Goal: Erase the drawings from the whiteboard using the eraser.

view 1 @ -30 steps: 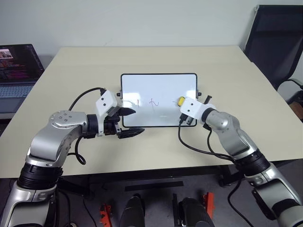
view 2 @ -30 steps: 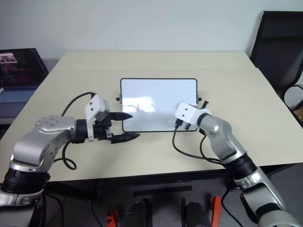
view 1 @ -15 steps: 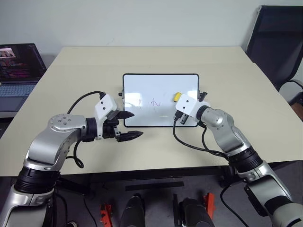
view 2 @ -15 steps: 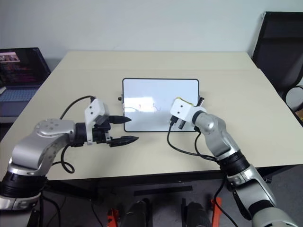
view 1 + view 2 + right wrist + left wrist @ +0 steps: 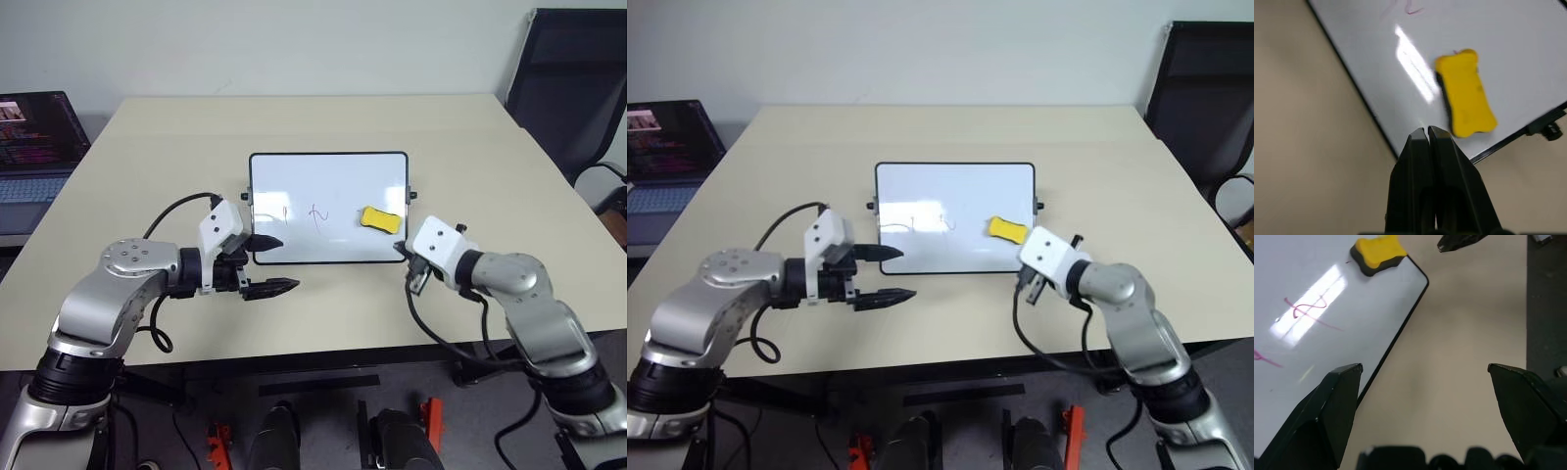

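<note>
The whiteboard [image 5: 328, 181] lies flat at the centre of the beige table [image 5: 470, 147], long side toward me. The eraser [image 5: 380, 218], a yellow block with a black underside, rests on the white surface toward the board's 4 o'clock corner, free of both my claws. The drawings [image 5: 304, 211] sit in a row on the board's lower half, at 9 o'clock from the eraser: a red squiggle at mid-board and thin strokes nearer the 9 o'clock edge.

My right gripper [image 5: 402, 252] has its two black fingers pressed together on nothing; its fingertips hover over the board's 4 o'clock corner, at 5 o'clock from the eraser and apart from it. My left gripper [image 5: 271, 263] has its fingers spread wide and empty, one fingertip [image 5: 270, 239] over the board's 7 o'clock corner, the other [image 5: 286, 286] over bare table below the frame.

A laptop [image 5: 34, 137] stands at the table's 9 o'clock, a black chair [image 5: 568, 88] at 2 o'clock
</note>
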Motion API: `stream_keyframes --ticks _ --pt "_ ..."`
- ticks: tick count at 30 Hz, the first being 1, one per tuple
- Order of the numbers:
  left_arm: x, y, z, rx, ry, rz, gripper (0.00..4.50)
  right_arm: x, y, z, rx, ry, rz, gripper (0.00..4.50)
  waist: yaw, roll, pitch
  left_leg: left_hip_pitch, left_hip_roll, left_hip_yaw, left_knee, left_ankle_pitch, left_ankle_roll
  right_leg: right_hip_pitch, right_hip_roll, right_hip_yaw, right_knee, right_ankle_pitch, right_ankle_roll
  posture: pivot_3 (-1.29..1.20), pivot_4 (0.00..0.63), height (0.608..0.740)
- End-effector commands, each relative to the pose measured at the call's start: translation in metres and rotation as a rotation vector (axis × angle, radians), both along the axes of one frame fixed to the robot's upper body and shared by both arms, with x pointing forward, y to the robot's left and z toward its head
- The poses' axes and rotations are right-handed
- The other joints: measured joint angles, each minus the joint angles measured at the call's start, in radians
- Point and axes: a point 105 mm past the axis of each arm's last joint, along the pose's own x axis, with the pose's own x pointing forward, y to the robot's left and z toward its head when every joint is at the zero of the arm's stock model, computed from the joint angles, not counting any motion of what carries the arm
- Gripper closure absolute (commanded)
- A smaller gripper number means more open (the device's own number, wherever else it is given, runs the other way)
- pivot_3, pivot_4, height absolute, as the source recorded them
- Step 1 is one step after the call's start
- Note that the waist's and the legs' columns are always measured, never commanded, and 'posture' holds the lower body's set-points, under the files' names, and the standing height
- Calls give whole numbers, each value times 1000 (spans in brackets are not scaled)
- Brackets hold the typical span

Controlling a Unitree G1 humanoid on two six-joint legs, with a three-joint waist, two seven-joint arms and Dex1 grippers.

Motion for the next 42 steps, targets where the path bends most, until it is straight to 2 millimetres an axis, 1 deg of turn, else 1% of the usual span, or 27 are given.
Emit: stream_keyframes --ticks 1,2,5,7,9,11,14,16,20,24,32,33,35,38,40,42 --pt "-6 -7 7 24 -41 -80 0 -12 -2 10 43 6 2 4485 1 0 0 0 0 0 0 0 0 0 0 0 0 0 0 0 150 740" --pt "-6 -7 7 26 -40 -88 0 -11 -4 10 52 3 -13 4485 1 0 0 0 0 1 1 0 0 0 0 1 0 0 0 0 150 740" --pt "-3 -4 6 28 -43 -79 0 -3 -3 28 181 -68 -77 3888 1 0 0 0 0 1 1 0 0 0 -1 1 0 0 0 0 150 740" --pt "3 0 6 28 -56 -49 0 6 1 39 233 -119 -101 3190 0 0 0 0 0 1 1 0 0 0 0 1 0 1 0 0 150 740" --pt "7 1 6 32 -65 -34 0 15 8 43 239 -155 -106 2503 1 0 0 0 0 1 1 0 0 0 0 1 0 1 0 0 150 740" --pt "7 0 6 33 -66 -41 0 22 14 43 231 -171 -99 1720 1 0 0 0 0 1 1 0 0 0 0 1 -1 1 0 0 150 740" --pt "8 0 7 37 -76 -45 0 35 21 40 171 -216 -89 638 1 0 0 -1 0 1 0 0 0 0 0 1 -1 1 1 0 150 740" --pt "8 0 8 36 -86 -42 0 41 25 37 155 -215 -77 42 2 0 0 -1 0 1 0 0 0 0 0 1 -1 1 1 0 150 740" --pt "5 -2 7 35 -87 -47 0 54 29 30 135 -212 -66 42 1 0 0 -1 0 1 0 0 0 0 0 1 -1 1 1 0 150 740" --pt "4 -2 7 36 -88 -44 0 69 24 22 119 -210 -87 42 2 0 0 -1 0 1 0 0 0 0 0 1 -1 1 1 0 150 740" --pt "4 0 6 36 -91 -31 0 86 15 20 131 -221 -137 42 1 0 0 -1 0 1 0 0 0 0 0 1 -1 3 4 0 150 740" --pt "4 0 6 36 -92 -31 0 87 14 20 131 -222 -140 413 1 0 0 -1 0 1 0 0 0 0 0 1 -1 3 4 0 150 740" --pt "4 0 5 37 -92 -30 0 87 13 20 135 -222 -143 970 1 0 0 -1 0 1 0 0 0 0 0 1 -1 2 3 0 150 740" --pt "4 0 5 37 -92 -29 0 87 13 19 141 -220 -143 2182 1 0 0 -1 0 1 0 0 0 0 0 1 -1 2 4 0 150 740" --pt "4 1 5 38 -91 -28 0 86 13 19 146 -220 -140 2911 1 0 0 -1 0 1 0 0 0 0 0 1 -1 2 4 0 150 740" --pt "4 1 5 38 -90 -26 0 84 14 20 152 -220 -139 3510 1 0 0 -1 0 1 0 0 0 0 0 1 -1 2 4 0 150 740"
